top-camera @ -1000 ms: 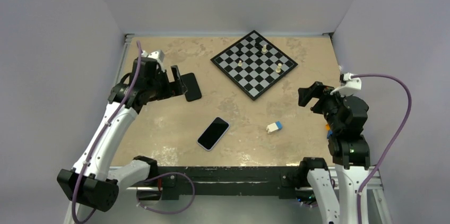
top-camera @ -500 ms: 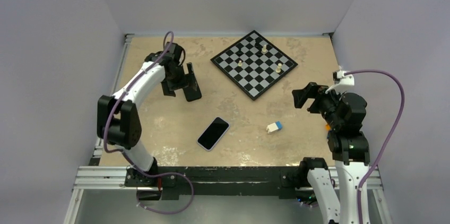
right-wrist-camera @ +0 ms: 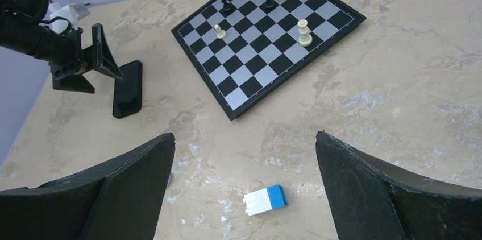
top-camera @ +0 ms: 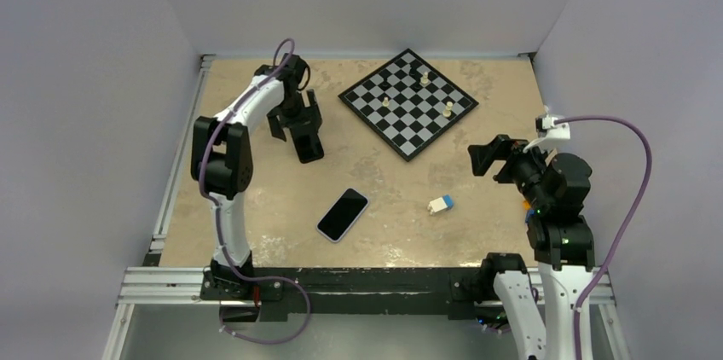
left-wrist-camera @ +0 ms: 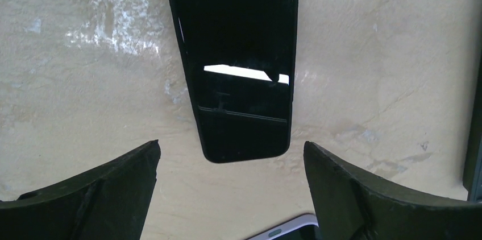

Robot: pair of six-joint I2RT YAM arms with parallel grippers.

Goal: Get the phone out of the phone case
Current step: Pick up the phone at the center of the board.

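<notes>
The left arm (top-camera: pixel 247 108) reaches out over the far left part of the mottled beige desk (top-camera: pixel 256 198). The left jaws stand wide apart and grip nothing; they hang just above the black rectangular phone case (left-wrist-camera: pixel 236 63), 1 finger to each side of its near end. The case (top-camera: pixel 309 145) lies flat on the desk, to the left of the black-and-silver chessboard (top-camera: pixel 407 102), which carries a few pieces.

The dark-screened phone with a pale rim (top-camera: pixel 343 214) lies flat on the desk, apart from the case, towards the near edge; only its corner (left-wrist-camera: pixel 284 233) shows in the left wrist view.

The right arm (top-camera: pixel 550 185) is raised at the right side. The right jaws are likewise spread wide and empty, well above the desk. A small blue-and-white block (right-wrist-camera: pixel 265 200) lies below them, to the right of the phone.
</notes>
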